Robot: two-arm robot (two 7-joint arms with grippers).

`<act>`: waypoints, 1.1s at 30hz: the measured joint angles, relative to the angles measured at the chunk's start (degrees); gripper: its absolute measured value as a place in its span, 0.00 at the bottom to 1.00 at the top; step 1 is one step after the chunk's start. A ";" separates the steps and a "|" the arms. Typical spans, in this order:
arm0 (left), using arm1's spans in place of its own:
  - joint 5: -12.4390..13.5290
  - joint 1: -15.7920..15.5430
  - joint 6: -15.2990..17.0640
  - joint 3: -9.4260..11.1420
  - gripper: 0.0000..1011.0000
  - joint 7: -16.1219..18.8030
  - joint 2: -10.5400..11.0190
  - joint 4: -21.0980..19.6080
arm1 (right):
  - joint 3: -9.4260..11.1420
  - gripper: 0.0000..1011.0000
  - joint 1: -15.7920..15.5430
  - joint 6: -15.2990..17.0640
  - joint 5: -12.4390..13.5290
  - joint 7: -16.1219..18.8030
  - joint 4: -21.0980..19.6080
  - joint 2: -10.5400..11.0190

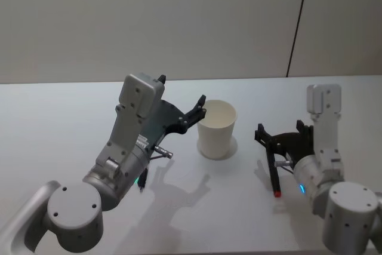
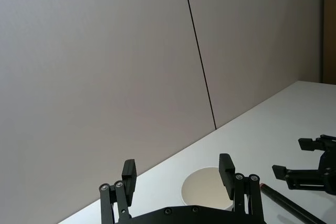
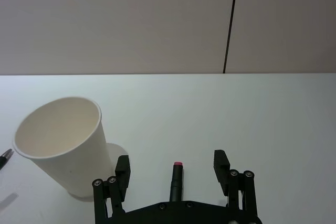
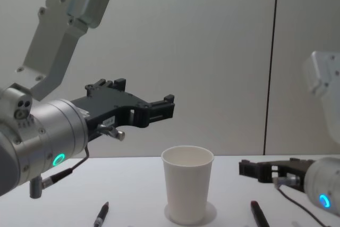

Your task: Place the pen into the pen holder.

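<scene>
Head view: red-tipped pen [image 1: 276, 177] lies on the surface [image 1: 59, 117], right of the pen holder [image 1: 216, 128]. Right claw [image 3: 171, 162] hovers released above it. Left claw [image 2: 177, 166], released, hangs raised near the holder's rim.

Upright white paper cup [image 1: 216, 129] mid-table. Dark pen [image 1: 275, 178], red end, flat on table [image 1: 71, 111] right of cup. Second dark pen [image 4: 101, 216] left of cup.
</scene>
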 joint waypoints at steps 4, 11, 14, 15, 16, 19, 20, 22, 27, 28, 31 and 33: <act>0.00 0.00 0.00 0.00 0.99 0.00 0.00 0.00 | -0.20 0.99 0.90 0.67 0.07 -1.21 1.98 -1.05; 0.00 0.00 0.00 0.00 0.99 0.00 0.00 0.00 | -0.28 0.99 2.03 1.67 0.70 -2.79 4.75 -2.33; 0.00 0.00 0.00 0.00 0.99 0.00 0.00 0.00 | -0.23 0.99 2.61 2.16 1.16 -3.52 6.37 -2.94; 0.00 0.00 0.00 0.00 0.99 0.00 0.00 0.00 | -0.21 0.99 2.76 2.28 1.27 -3.68 6.68 -3.07; 0.00 0.00 0.00 0.00 0.99 0.00 0.00 0.00 | -0.19 0.99 2.83 2.36 1.35 -3.77 6.96 -3.14; 0.00 0.00 0.00 0.00 0.99 0.00 0.00 0.00 | -0.13 0.99 3.25 2.69 1.66 -4.08 8.23 -3.56; 0.00 0.00 0.00 0.00 0.99 0.00 0.00 0.00 | -0.11 0.99 3.38 2.75 1.72 -4.13 8.48 -3.67; 0.00 0.00 0.00 0.00 0.99 0.00 0.00 0.00 | -0.07 0.99 3.66 2.95 1.89 -4.24 9.34 -3.92; 0.00 0.00 0.00 0.00 0.99 0.00 0.00 0.00 | 0.01 0.99 4.32 3.29 2.12 -4.40 11.01 -4.48; 0.00 0.00 0.00 0.00 0.99 0.00 0.00 0.00 | 0.02 0.99 4.38 3.34 2.14 -4.41 11.14 -4.53; 0.00 0.00 0.00 0.00 0.99 0.00 0.00 0.00 | 0.04 0.93 4.77 3.53 2.20 -4.47 12.04 -4.87; 0.00 0.00 0.00 0.00 0.99 0.00 0.00 0.00 | 0.04 0.90 4.95 3.63 2.22 -4.50 12.40 -5.04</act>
